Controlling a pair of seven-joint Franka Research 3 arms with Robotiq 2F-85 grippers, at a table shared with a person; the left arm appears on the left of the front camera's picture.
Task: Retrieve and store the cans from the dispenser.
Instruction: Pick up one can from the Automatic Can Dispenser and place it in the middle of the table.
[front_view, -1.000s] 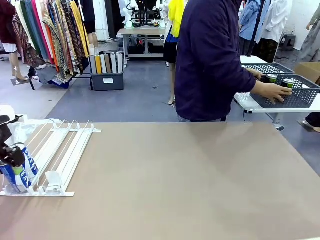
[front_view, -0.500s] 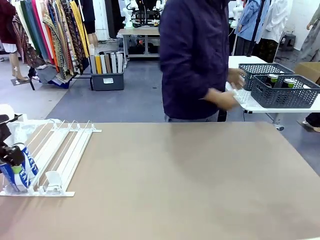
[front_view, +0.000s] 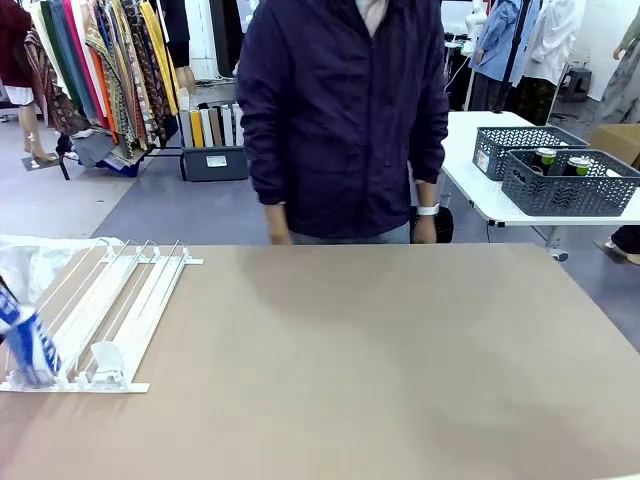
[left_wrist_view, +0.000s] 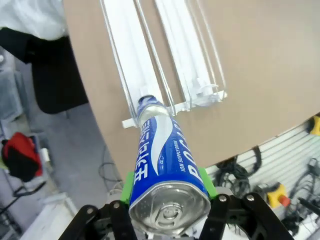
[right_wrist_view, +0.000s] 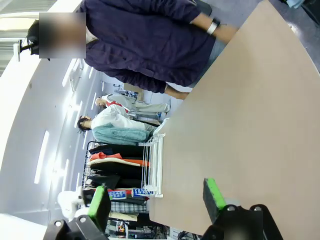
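Well above the desk's left edge the robot's left hand is clamped on a blue drink can with white lettering, its green pads pressed against the can's sides near the silver top with the pull tab. The can is tilted, with its far end above the stop-tab end of the flat white rack of thin parallel rails. From the front the can is a blue blur at the picture's left margin, over the near left corner of the rack. The rack lies flat on the brown desk, its lanes running away toward the far side. The right hand is held above the desk top with its fingers spread wide apart and nothing between the green pads. A person in a dark purple jacket stands at the far edge of the desk, arms down. Off to the right, on a white side table, sit two dark grey lattice baskets; the nearer one holds dark cans with green tops.
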